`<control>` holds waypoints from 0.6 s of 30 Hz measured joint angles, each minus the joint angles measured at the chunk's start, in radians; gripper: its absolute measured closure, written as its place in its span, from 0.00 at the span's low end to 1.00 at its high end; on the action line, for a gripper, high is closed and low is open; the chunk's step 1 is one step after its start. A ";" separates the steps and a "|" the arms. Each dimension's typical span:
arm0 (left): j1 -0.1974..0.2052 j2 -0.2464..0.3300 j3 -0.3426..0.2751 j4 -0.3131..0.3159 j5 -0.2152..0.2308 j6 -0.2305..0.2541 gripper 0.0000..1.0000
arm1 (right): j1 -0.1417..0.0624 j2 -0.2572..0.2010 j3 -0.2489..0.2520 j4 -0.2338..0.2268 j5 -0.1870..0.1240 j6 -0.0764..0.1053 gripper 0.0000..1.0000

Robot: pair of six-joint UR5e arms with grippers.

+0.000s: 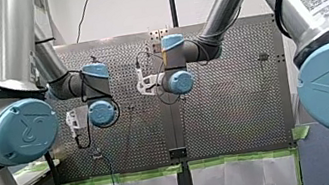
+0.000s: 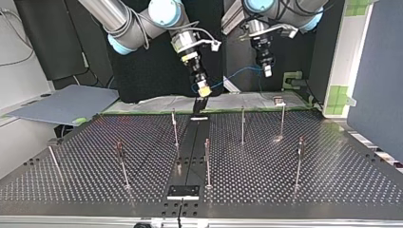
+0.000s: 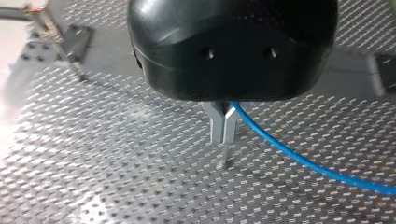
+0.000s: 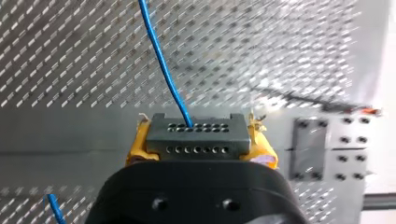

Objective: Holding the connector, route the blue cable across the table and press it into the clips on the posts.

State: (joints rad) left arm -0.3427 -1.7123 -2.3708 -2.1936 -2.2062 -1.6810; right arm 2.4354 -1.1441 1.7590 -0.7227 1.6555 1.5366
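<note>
Right hand (image 4: 200, 140) pinches the connector (image 4: 196, 133) to lead — left hand (image 3: 223, 129) is pressed together on the blue cable (image 3: 299, 161), probably steering it toward posts (image 2: 243, 124).

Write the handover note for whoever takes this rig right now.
Right gripper: shut on the connector, in the air over the table.
Left gripper: shut on the blue cable a little way along it.
The cable spans between them, clear of the posts.
Done: both grasps.
To do: route the cable across and press it into the clips; none holds it yet.
</note>
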 joint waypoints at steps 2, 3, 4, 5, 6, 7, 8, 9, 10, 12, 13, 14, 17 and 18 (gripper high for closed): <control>0.004 0.022 0.022 -0.022 -0.017 -0.011 1.00 | 0.004 -0.012 -0.009 0.020 -0.009 0.010 1.00; 0.005 0.032 0.031 -0.032 -0.025 -0.017 1.00 | 0.007 -0.015 -0.015 0.032 -0.012 0.016 1.00; 0.007 0.041 0.041 -0.041 -0.034 -0.021 1.00 | 0.008 -0.017 -0.020 0.042 -0.014 0.021 1.00; 0.009 0.053 0.053 -0.053 -0.045 -0.025 1.00 | 0.010 -0.018 -0.027 0.051 -0.015 0.026 1.00; 0.010 0.061 0.061 -0.061 -0.052 -0.027 1.00 | 0.013 -0.018 -0.036 0.063 -0.016 0.031 1.00; 0.012 0.070 0.069 -0.070 -0.058 -0.028 1.00 | 0.014 -0.016 -0.044 0.072 -0.017 0.035 1.00; 0.015 0.081 0.081 -0.081 -0.064 -0.029 1.00 | 0.016 -0.013 -0.051 0.081 -0.018 0.038 1.00; 0.017 0.090 0.089 -0.089 -0.068 -0.029 1.00 | 0.018 -0.007 -0.061 0.092 -0.018 0.041 1.00; 0.020 0.098 0.097 -0.098 -0.071 -0.029 1.00 | 0.020 -0.002 -0.069 0.100 -0.020 0.042 1.00; 0.027 0.117 0.116 -0.116 -0.074 -0.026 1.00 | 0.023 0.011 -0.090 0.121 -0.025 0.045 1.00; 0.030 0.125 0.125 -0.125 -0.075 -0.024 1.00 | 0.024 0.015 -0.099 0.131 -0.028 0.046 1.00; 0.036 0.137 0.137 -0.137 -0.076 -0.022 1.00 | 0.025 0.017 -0.109 0.141 -0.030 0.049 1.00; 0.059 0.167 0.165 -0.168 -0.070 -0.019 1.00 | 0.027 0.022 -0.141 0.172 -0.034 0.057 1.00; 0.068 0.177 0.171 -0.177 -0.065 -0.018 1.00 | 0.027 0.023 -0.152 0.184 -0.035 0.059 1.00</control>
State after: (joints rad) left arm -0.2749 -1.5352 -2.2002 -2.3702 -2.2713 -1.6994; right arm 2.4624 -1.1207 1.6071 -0.5390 1.6203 1.5958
